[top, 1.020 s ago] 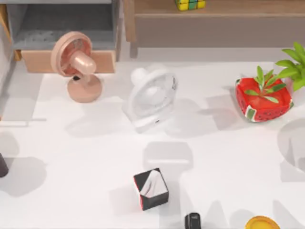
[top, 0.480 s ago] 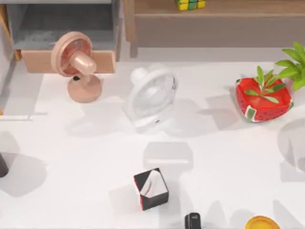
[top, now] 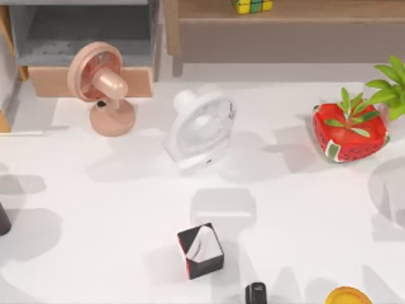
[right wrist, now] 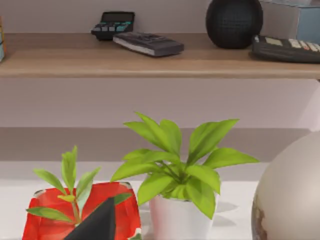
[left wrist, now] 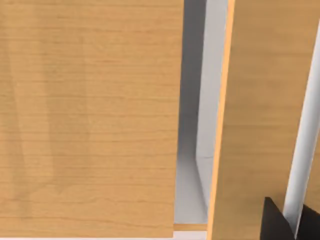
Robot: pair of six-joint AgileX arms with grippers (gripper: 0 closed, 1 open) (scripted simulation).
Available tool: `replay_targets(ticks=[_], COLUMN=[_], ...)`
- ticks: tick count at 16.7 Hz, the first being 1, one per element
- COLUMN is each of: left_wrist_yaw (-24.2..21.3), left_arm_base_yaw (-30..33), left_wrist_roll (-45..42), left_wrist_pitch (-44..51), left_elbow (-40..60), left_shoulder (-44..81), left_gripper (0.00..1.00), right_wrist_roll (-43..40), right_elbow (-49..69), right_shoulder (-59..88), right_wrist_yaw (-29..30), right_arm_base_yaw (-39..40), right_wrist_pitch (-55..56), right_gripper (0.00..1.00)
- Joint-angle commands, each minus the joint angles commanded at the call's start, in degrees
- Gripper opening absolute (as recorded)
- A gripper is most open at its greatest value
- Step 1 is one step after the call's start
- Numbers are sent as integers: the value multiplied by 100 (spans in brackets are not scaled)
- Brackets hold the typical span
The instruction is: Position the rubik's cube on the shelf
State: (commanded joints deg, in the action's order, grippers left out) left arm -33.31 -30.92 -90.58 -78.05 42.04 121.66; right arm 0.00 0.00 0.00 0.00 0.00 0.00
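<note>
The rubik's cube (top: 252, 6), with yellow and green squares, rests on the flat plank of the light-brown shelf (top: 297, 16) at the back of the table, right of centre. Neither gripper is near it. Dark fingertips (left wrist: 276, 223) of my left gripper (left wrist: 295, 227) show against light wooden panels in the left wrist view. In the right wrist view, one dark fingertip (right wrist: 99, 221) of my right gripper sits in front of the red pot (right wrist: 50, 215), facing the shelf (right wrist: 150, 62).
A pink fan (top: 101, 82) and a white fan (top: 199, 130) stand mid-table. Toward the front are a black box (top: 200, 251), a small dark object (top: 255, 293) and a yellow object (top: 347, 296). A red pot (top: 349, 132) and a green plant (top: 389, 88) sit at the right, and a blue-grey compartment (top: 82, 31) at the back left.
Shadows and the wooden edge at the table's far left have shifted. The cube, the fans and the box have not moved.
</note>
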Motion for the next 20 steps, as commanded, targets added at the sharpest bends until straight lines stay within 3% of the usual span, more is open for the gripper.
replay_targets(ticks=[4, 11, 20], left_wrist_yaw=[45, 468, 568], left_arm_base_yaw=[-4, 441, 536], left_wrist_roll=[10, 25, 16], left_wrist_pitch=[82, 723, 1018], left_elbow=[62, 1300, 1721], left_shoulder=[53, 568, 841], left_gripper=[0, 0, 0], right_wrist_roll=[0, 0, 0], right_elbow=[0, 0, 0], right_shoulder=[0, 0, 0], right_wrist_yaw=[0, 0, 0], right_arm_base_yaw=[0, 0, 0], right_wrist_pitch=[0, 0, 0], right_gripper=[100, 100, 100])
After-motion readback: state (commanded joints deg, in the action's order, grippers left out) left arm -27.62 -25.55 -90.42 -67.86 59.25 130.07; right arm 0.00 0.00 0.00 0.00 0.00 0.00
